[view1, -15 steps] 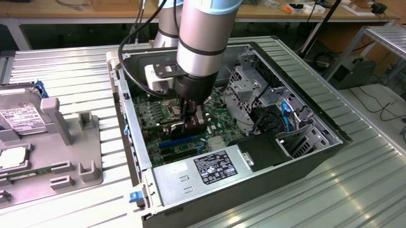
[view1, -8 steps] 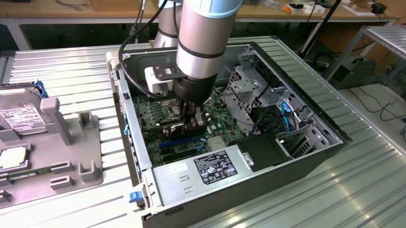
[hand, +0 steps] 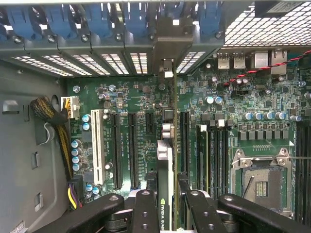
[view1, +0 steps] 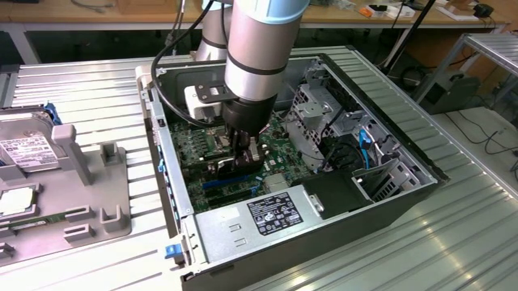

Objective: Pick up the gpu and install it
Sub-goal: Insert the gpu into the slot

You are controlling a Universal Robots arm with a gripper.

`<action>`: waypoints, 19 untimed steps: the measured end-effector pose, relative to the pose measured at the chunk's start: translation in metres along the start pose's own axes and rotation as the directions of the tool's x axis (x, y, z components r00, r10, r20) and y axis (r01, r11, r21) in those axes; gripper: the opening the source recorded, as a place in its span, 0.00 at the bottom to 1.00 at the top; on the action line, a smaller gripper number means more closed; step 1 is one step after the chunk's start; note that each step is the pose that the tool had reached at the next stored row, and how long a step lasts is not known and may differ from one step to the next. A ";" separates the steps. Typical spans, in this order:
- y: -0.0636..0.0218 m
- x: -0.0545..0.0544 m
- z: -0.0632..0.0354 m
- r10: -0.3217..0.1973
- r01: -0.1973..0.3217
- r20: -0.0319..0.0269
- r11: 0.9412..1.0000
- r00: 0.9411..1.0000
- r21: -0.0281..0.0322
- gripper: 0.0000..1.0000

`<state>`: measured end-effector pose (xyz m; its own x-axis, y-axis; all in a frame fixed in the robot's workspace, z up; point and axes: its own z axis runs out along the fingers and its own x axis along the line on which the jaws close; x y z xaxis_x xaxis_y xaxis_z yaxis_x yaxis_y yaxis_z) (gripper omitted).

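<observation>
The black two-fingered gripper (hand: 165, 213) clamps the thin black gpu (hand: 165, 160) edge-on, aligning it above the green motherboard (hand: 131, 141) slots.

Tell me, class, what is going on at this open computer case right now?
A single robot arm reaches down into the open computer case lying on the metal table. Its gripper has its jaws closed on the gpu, held edge-on above the motherboard, in line with the expansion slots. Whether the card is seated cannot be told. A hard drive lies in a grey tray outside the case.
</observation>
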<state>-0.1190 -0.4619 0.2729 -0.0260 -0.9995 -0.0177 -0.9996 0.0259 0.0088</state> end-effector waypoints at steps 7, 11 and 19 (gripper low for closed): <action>0.0003 0.000 0.0025 0.000 0.000 0.000 1.000 1.000 0.000 0.27; 0.0008 0.000 0.0037 0.000 0.000 0.000 1.000 1.000 0.000 0.27; 0.0009 0.000 0.0082 0.000 0.000 0.000 1.000 1.000 0.000 0.27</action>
<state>-0.1199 -0.4614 0.2647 -0.0260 -0.9995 -0.0176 -0.9996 0.0259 0.0089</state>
